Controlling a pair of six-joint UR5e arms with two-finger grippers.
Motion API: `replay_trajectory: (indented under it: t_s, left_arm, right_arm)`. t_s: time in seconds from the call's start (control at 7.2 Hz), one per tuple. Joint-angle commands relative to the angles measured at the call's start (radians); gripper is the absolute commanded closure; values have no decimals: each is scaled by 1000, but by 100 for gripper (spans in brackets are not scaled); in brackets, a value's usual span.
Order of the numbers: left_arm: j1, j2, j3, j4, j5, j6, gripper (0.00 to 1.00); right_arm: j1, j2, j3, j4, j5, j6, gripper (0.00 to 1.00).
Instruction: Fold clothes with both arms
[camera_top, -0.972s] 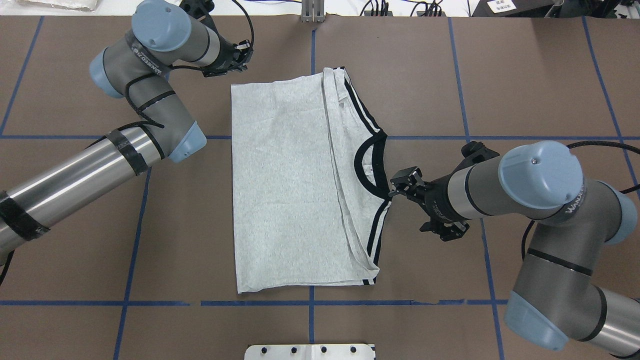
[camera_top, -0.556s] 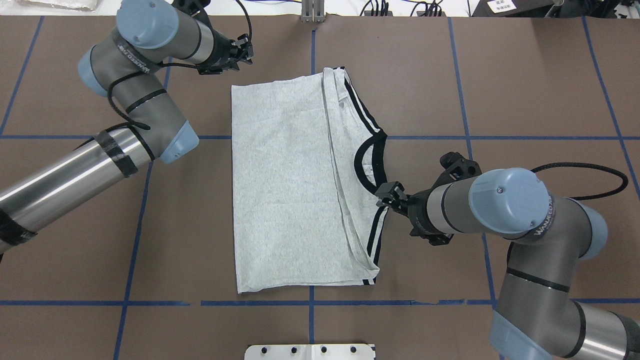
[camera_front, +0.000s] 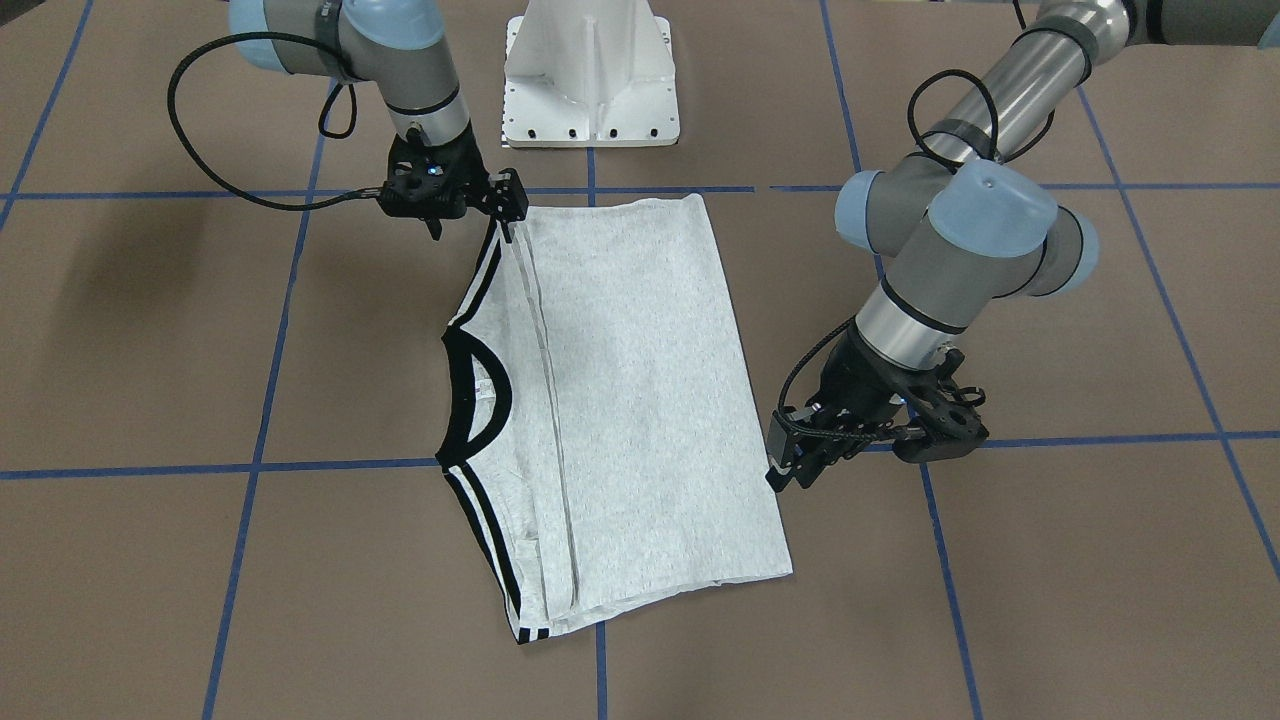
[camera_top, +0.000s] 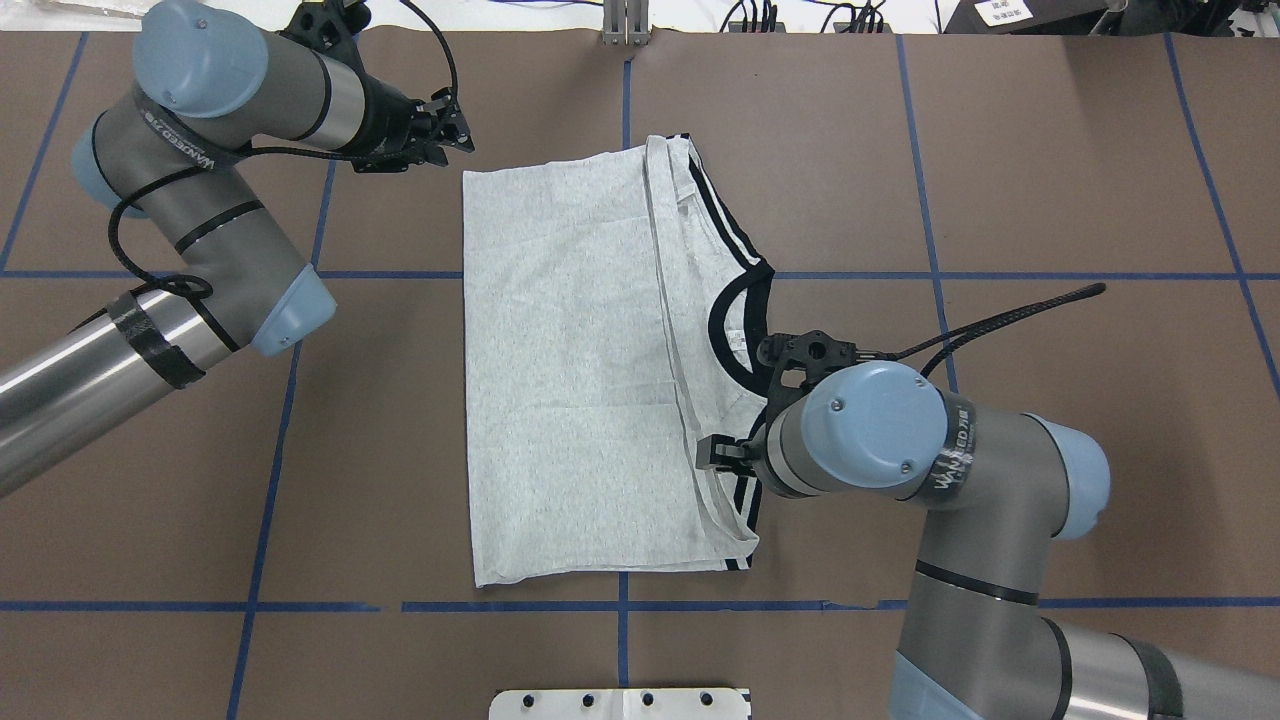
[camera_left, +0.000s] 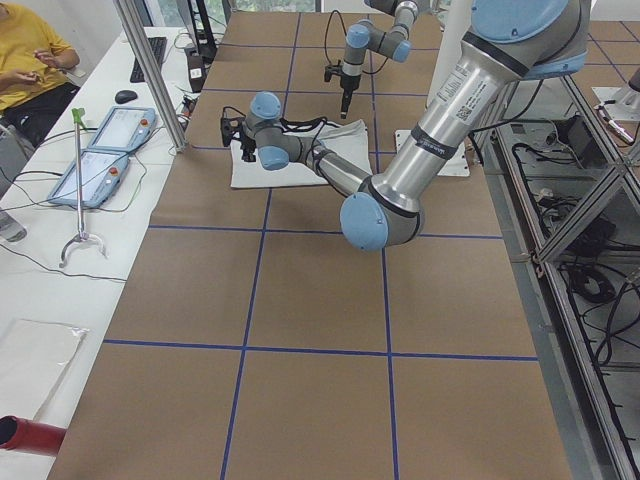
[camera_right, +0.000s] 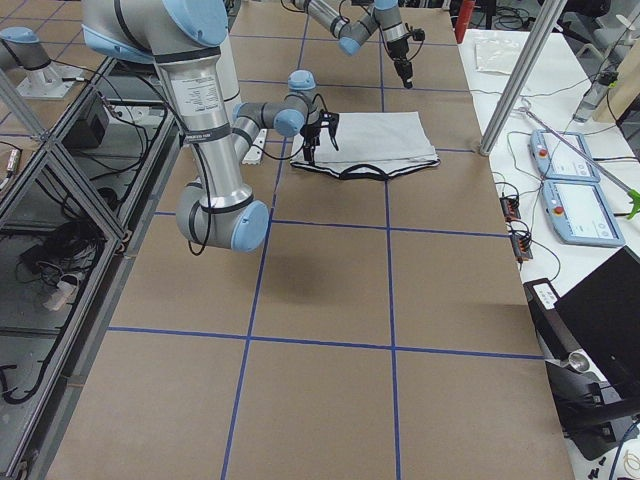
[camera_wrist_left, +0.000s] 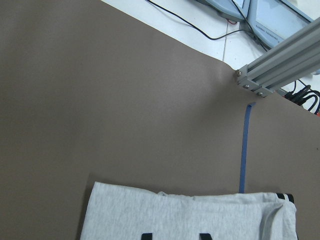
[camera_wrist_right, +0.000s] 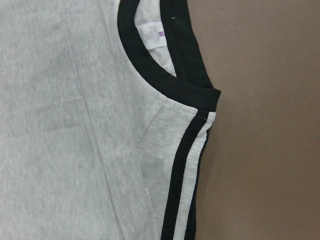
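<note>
The grey T-shirt lies folded on the brown table, front side up, its inside neck label showing. Its black neckband and black shoulder stripes face the right arm. My right gripper hangs open just above the striped shoulder nearest the robot, mostly hidden under its wrist in the overhead view. The right wrist view shows the neckband and stripes close below. My left gripper is open and empty, beside the far hem corner. That shirt edge shows in the left wrist view.
Blue tape lines grid the table. The white pedestal base stands at the robot's edge. An aluminium post rises at the far edge. A side table with teach pendants and a seated person lies beyond.
The right gripper moved from beside the neckband onto the shirt's near striped shoulder, wrist turned downward. The left gripper drew back to the left, off the far hem corner. The shirt has not moved.
</note>
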Motion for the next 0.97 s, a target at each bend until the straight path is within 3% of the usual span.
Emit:
replay_trajectory:
  t_s: [0.0,0.28,0.83]
  left_arm:
    - [-2,14,-13,-2,-1,0,57]
    - [-1,16,-22,4,-3,0,57]
    - [-2,29,-22,-3,-3,0,57]
  right_arm:
    - [-8,56,-47,-65,-29,-248,0]
    - [-15,120,-113,-101,-61,-351,0]
    - [-48,146,-182,-101,-115,-459,0]
